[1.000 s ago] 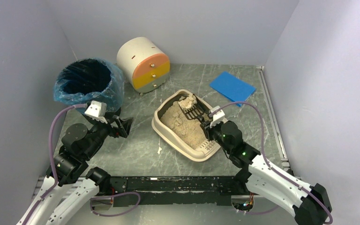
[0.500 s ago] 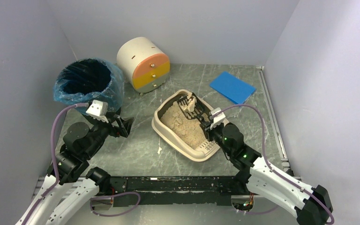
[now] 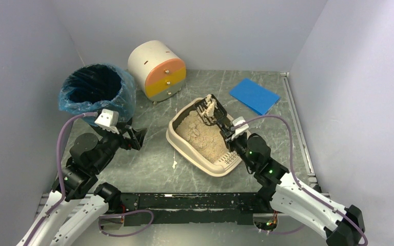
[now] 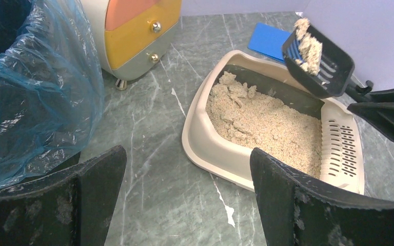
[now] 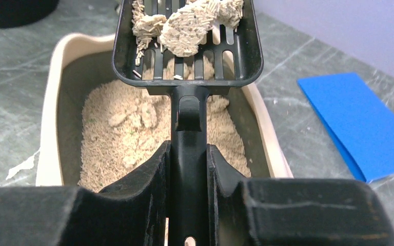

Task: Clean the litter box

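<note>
Your right fingers [image 5: 149, 177] clamp the black scoop [image 5: 190, 102] by its handle, above the far end of the litter box [image 4: 200, 148]. The box sits mid-worktop [image 3: 154, 154] with tan litter [image 4: 267, 128] heaped inside. Pale clumps [image 5: 190, 28] lie on the scoop's slots. Your left fingers [image 4: 287, 195] hang spread, empty, beside the blue-lined bin [image 3: 123, 97].

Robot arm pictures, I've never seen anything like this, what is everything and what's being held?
Two robot arms are bolted to a table. One picture looks down from above; the other two come from wrist cameras, showing each arm's own black fingers. The right gripper is shut on a black slotted scoop carrying litter clumps above the litter box. The left gripper is open and empty, near the lined bin. A drawer unit and a blue sheet lie farther back.
</note>
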### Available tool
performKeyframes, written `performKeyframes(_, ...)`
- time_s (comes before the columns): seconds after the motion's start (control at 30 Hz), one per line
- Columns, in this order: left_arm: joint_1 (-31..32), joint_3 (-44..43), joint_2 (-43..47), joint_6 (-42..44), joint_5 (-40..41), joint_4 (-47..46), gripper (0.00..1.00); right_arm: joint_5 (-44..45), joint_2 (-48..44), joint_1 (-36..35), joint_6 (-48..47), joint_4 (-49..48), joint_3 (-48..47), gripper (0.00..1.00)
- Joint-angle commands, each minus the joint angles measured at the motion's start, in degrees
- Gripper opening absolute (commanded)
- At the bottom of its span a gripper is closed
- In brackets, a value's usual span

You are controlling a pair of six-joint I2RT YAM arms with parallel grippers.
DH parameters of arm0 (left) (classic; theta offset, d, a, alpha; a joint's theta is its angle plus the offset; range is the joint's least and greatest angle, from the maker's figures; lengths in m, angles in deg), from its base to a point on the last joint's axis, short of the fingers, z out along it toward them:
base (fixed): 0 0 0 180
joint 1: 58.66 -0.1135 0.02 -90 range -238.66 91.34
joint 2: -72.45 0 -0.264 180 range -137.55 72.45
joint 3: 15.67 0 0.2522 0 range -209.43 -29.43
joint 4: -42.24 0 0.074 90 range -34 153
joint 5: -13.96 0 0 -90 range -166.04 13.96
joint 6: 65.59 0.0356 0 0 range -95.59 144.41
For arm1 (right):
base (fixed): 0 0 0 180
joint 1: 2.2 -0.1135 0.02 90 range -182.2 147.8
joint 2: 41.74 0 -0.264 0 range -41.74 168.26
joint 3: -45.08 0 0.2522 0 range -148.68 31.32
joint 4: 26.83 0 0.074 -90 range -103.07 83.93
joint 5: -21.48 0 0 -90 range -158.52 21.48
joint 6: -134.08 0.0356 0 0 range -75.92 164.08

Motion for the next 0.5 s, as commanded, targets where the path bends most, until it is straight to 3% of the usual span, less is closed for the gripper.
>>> performKeyframes(0.0, -0.26, -0.6, -0.23, -0.13, -0.34, -1.33, 0.95, -1.03, -3.77, -0.73, -3.2, -6.8, 0.47, 0.0)
performKeyframes(0.47, -0.27, -0.69, 0.25, -0.03, -1.03, -1.23, 0.95, 0.13, -3.39, -1.69, -8.59, -10.11, -0.67, 0.0)
